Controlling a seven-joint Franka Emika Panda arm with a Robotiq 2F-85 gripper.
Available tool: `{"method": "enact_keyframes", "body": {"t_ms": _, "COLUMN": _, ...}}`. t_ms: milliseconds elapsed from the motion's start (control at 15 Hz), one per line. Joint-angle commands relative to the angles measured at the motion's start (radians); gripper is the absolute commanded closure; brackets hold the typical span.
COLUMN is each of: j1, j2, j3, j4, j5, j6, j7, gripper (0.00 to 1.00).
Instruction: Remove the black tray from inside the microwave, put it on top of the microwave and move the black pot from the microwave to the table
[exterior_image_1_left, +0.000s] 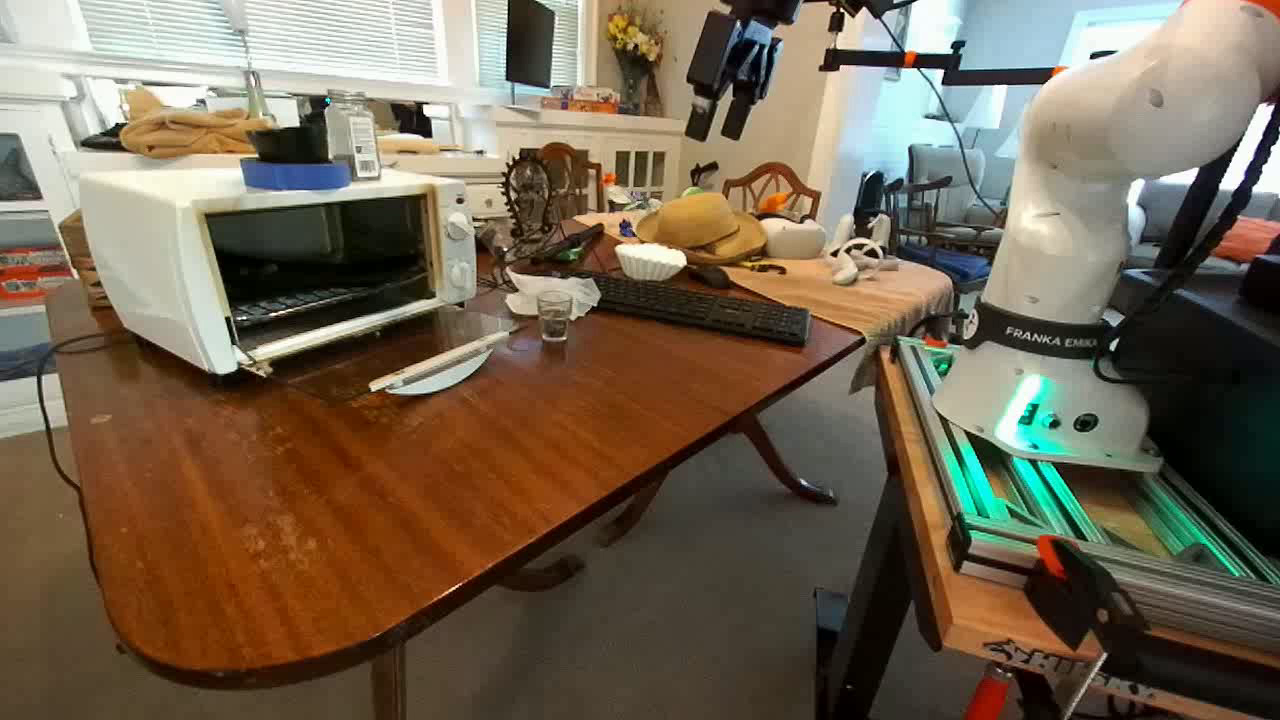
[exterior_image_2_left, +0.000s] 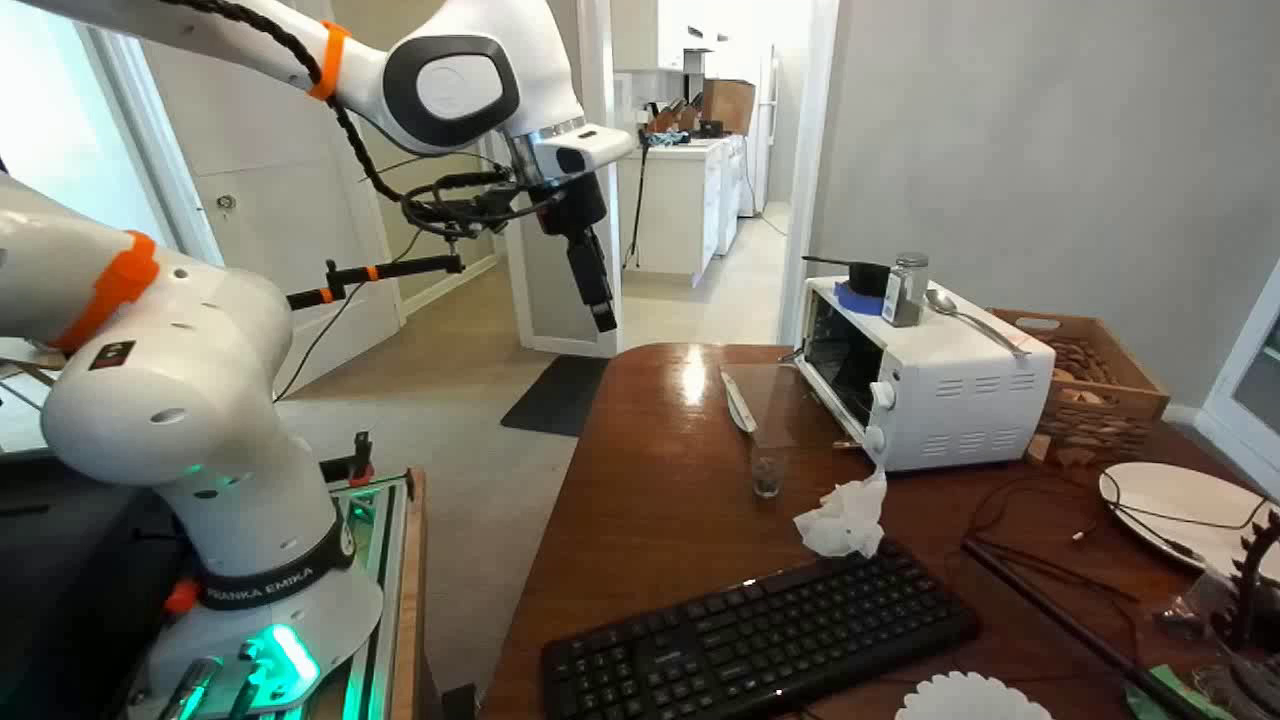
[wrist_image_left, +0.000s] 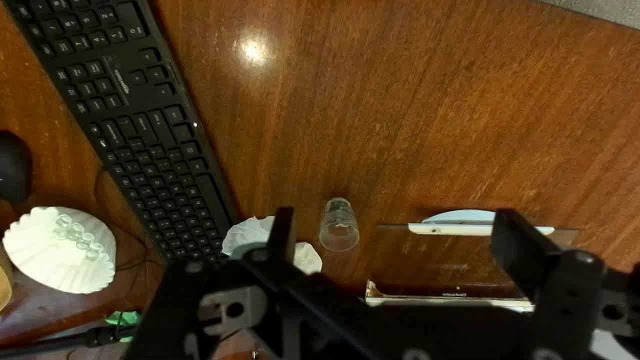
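A white toaster oven (exterior_image_2_left: 935, 390) stands upright on a polished, lightly scuffed reddish-brown wooden table (exterior_image_1_left: 450, 450) with rounded corners; its glass door is folded down over the tabletop, baring a dark interior; a small black pot (exterior_image_2_left: 869, 280) sits upright, raised atop the toaster oven near its front edge, thin handle jutting out.

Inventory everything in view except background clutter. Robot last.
wooden table: 1, brown, centre
toaster oven: 1, white, table
pot: 1, black, oven top, on blue base
jar: 1, clear, beside pot
spoon: 1, silver, oven top
tumbler: 1, clear, near oven
keyboard: 1, black, table
crumpled paper: 1, white, by keyboard
mouse: 1, black, by keyboard
fluted bowl: 1, white, by keyboard
plate: 1, white, table
basket: 1, brown, behind oven
Franka arm: 1, white, bench
fingers: 2, black, aloft, apart
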Motion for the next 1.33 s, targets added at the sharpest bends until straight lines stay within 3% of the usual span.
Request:
{"method": "enact_keyframes", "body": {"t_ms": 0, "j1": 0.005, "j2": 0.001, "j3": -0.005, "j4": 0.003, "j5": -0.005, "j6": -0.003, "j7": 0.003, "gripper": 0.00}}
{"method": "enact_keyframes", "body": {"t_ms": 800, "j1": 0.005, "j2": 0.001, "j3": -0.005, "j4": 0.005, "j5": -0.005, "j6": -0.003, "j7": 0.003, "gripper": 0.00}}
{"method": "enact_keyframes", "body": {"t_ms": 1067, "j1": -0.056, "j2": 0.063, "j3": 0.011, "j4": 0.076, "j5": -0.023, "j6": 0.030, "j7": 0.069, "gripper": 0.00}}
{"method": "enact_keyframes", "body": {"t_ms": 1267, "j1": -0.052, "j2": 0.061, "j3": 0.010, "j4": 0.087, "j5": -0.034, "j6": 0.028, "j7": 0.048, "gripper": 0.00}}
